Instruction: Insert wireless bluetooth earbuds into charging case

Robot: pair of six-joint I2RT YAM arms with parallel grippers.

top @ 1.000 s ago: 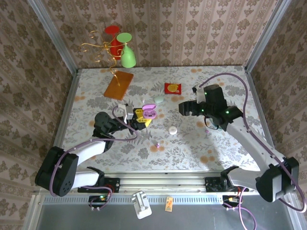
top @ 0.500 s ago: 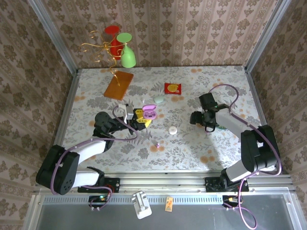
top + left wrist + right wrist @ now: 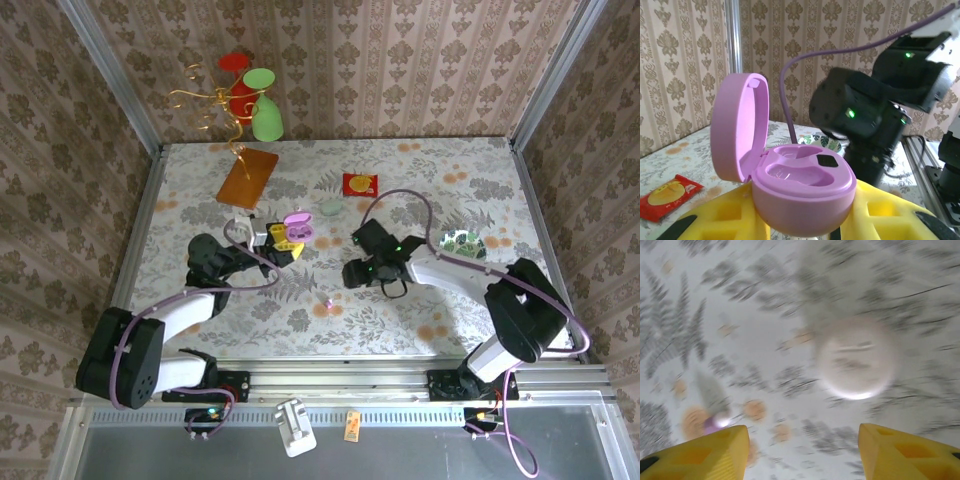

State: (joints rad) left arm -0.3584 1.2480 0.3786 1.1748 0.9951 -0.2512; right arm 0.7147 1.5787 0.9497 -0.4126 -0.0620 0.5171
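Note:
A purple charging case sits with its lid swung open and both wells empty. My left gripper is shut on its body between yellow fingers. In the top view the case and left gripper are left of centre. My right gripper hangs open over mid-table. Its blurred wrist view shows the gripper above a white pebble-shaped case, with nothing between the fingers. A tiny pinkish earbud lies on the cloth; in the right wrist view this earbud is beside the left finger.
A mint oval case and a red packet lie behind the grippers. An orange board and a gold wire stand with red and green cups are at the back left. A leaf-patterned disc lies to the right.
My right arm has swung left from the table's right side to above the white case. The left gripper has shifted slightly back and left with the purple case.

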